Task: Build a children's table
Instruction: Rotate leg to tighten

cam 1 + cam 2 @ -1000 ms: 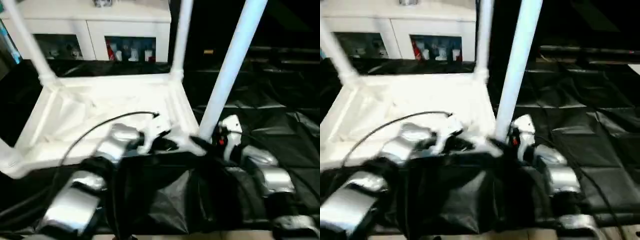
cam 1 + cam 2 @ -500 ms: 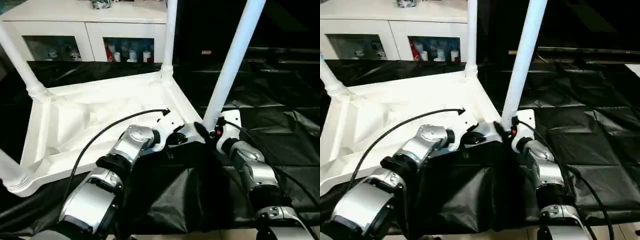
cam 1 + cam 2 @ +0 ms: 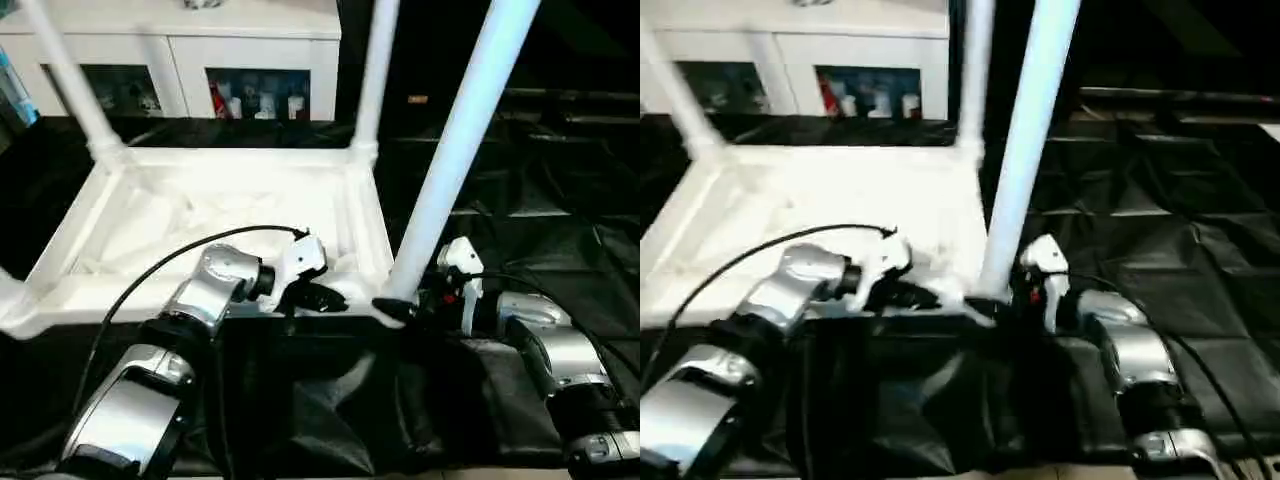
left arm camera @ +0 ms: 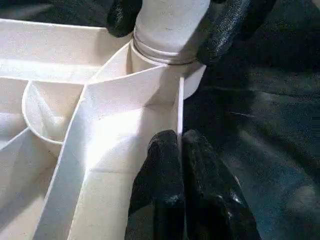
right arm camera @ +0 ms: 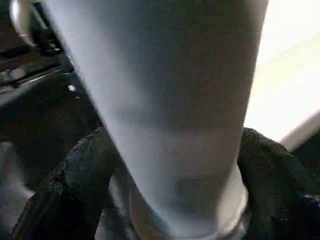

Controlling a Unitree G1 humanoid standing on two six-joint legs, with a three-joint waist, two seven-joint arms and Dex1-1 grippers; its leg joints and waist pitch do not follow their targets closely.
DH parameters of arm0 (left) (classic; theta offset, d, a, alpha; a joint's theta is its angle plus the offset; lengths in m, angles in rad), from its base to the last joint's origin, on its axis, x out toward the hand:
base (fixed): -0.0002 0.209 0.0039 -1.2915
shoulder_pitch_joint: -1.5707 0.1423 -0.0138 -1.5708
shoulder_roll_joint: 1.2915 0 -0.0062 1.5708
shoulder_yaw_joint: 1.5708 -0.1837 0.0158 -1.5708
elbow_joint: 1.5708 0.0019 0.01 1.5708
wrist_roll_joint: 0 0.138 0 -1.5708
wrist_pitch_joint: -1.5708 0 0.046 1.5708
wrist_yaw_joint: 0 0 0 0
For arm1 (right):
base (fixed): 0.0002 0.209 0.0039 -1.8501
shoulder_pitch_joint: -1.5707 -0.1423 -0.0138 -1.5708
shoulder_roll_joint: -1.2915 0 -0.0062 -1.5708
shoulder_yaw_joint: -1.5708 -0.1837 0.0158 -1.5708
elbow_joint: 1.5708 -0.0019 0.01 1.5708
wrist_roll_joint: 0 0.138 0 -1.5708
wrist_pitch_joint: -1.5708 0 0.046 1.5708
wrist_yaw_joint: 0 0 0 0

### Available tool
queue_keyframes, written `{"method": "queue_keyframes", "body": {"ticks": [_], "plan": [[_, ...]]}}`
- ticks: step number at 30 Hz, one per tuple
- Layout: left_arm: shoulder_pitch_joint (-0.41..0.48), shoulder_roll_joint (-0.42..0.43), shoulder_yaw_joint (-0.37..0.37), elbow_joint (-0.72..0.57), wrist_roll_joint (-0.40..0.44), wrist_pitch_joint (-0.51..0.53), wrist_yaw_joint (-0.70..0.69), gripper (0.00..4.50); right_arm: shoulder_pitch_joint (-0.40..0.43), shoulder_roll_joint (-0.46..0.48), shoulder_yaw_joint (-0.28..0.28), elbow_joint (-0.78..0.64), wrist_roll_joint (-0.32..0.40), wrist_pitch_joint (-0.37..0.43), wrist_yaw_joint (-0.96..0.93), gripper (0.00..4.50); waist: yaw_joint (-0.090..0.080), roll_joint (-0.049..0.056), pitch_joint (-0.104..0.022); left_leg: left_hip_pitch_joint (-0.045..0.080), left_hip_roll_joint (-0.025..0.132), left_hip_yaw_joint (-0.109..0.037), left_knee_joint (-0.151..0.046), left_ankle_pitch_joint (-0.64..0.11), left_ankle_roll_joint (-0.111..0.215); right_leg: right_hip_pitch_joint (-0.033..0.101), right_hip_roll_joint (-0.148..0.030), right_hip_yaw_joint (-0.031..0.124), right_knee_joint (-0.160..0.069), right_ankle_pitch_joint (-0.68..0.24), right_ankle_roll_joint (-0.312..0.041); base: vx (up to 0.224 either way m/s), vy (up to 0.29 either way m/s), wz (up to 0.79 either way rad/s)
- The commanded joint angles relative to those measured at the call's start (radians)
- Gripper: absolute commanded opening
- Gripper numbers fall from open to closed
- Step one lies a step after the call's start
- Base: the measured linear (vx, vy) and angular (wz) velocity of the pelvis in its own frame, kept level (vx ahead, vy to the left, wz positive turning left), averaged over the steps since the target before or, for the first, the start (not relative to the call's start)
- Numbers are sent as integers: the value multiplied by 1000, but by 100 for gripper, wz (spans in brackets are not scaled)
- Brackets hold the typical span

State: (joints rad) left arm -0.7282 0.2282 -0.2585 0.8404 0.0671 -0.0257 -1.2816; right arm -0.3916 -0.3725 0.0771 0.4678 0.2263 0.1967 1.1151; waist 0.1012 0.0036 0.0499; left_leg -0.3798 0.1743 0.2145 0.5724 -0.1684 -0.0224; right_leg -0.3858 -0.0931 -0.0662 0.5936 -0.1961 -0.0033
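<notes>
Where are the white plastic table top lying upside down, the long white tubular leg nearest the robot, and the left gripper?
White plastic table top [image 3: 215, 215], left eye view, ribbed underside.
Long white tubular leg [image 3: 455, 150], left eye view, mid-shaft.
Left gripper [image 4: 181, 145], left wrist view, between fingertips.

A creased, shiny black sheet [image 3: 540, 200] covers the table [image 3: 600, 250], lying under both claws and spreading well out beyond the right claw [image 3: 392, 308]. Well beyond the left claw [image 3: 335, 298], past the table's far edge, stands a white cabinet [image 3: 190, 25] with glass-fronted compartments; small red and white items [image 3: 250, 100] sit blurred inside. A small orange label [image 3: 418, 99] shows in the dark beyond the right claw.
</notes>
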Motion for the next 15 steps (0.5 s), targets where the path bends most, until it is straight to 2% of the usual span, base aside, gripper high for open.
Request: {"method": "queue_keyframes", "body": {"ticks": [1,9,15], "plan": [[16,-12,-11,-38,-36,18,-25,0,9,1,43,-50,27,20,67,360,2,-11,-59,25,75,-32,-65,-225,57,33,-76,45,-66,-172,-264,0,0,0],[28,-6,-12,-67,-38,32,-46,0,19,6,64,-59,20,40,92,298,3,-15,-61,23,73,-32,-62,-199,54,34,-75,45,-62,-157,-256,0,0,0],[23,-21,0,-56,-23,32,12,0,37,15,69,-63,13,46,69,265,9,-15,-61,23,71,-31,-59,-185,64,34,-76,45,-62,-152,-254,0,0,0]]}}
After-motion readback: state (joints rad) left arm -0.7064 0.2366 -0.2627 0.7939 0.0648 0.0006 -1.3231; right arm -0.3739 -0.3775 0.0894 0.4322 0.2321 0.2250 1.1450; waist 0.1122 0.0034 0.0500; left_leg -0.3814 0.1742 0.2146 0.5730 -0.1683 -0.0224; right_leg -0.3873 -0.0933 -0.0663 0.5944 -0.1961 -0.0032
